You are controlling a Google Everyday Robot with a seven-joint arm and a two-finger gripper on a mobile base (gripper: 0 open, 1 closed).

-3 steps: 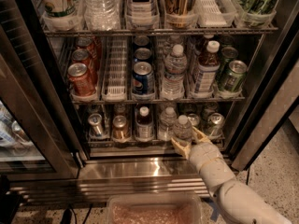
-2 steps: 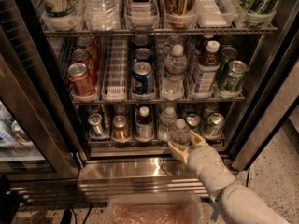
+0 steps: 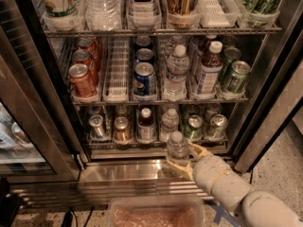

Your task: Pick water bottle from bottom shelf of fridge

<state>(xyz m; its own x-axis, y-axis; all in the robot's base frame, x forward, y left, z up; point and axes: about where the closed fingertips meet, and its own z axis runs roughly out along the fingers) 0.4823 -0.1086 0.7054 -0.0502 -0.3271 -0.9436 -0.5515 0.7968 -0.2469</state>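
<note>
My gripper (image 3: 181, 156) is shut on the water bottle (image 3: 177, 147), a small clear ribbed bottle with a white cap. It holds the bottle upright just in front of the bottom shelf (image 3: 156, 141), above the fridge's steel base (image 3: 123, 173). My pale arm (image 3: 222, 183) comes in from the lower right. A second small clear bottle (image 3: 169, 123) still stands on the bottom shelf behind it, beside a dark-liquid white-capped bottle (image 3: 146, 124) and several cans.
A closed glass door (image 3: 28, 126) stands at the left and the fridge's black frame (image 3: 265, 112) at the right. The middle rack holds Pepsi cans (image 3: 144, 77), red cans (image 3: 81, 79) and taller bottles (image 3: 177, 72). A clear plastic bin (image 3: 156, 214) sits on the floor in front.
The gripper has drawn back from the bottom shelf with the water bottle in it. The bottle has moved down and slightly left, out past the shelf's front edge.
</note>
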